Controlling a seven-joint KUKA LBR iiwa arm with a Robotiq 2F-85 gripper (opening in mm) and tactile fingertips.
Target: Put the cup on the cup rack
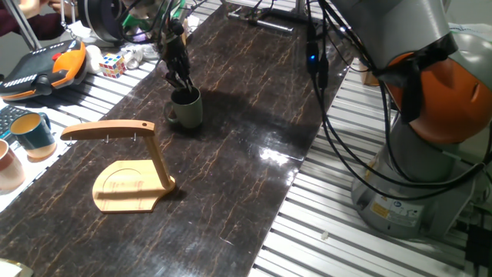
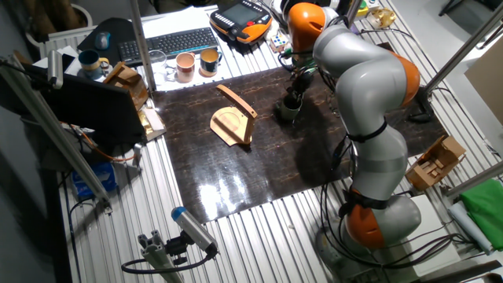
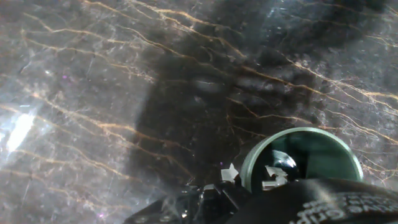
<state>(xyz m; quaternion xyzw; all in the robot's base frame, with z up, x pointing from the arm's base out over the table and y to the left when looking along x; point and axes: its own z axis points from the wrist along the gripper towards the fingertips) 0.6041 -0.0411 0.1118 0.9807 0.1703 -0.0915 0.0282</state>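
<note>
The sage-green cup stands upright on the dark marbled table, its handle toward the wooden cup rack. My gripper comes down from above, one finger inside the cup and one outside, not yet closed on the rim. In the hand view the gripper sits at the cup's left rim. The cup rack stands apart from the cup, nearer the table's front left, its long arm bare. The other fixed view shows the cup, the gripper and the rack.
A teal cup and a pinkish-beige cup stand off the table's left edge. An orange teach pendant and a Rubik's cube lie behind them. The robot base and its cables are at the right.
</note>
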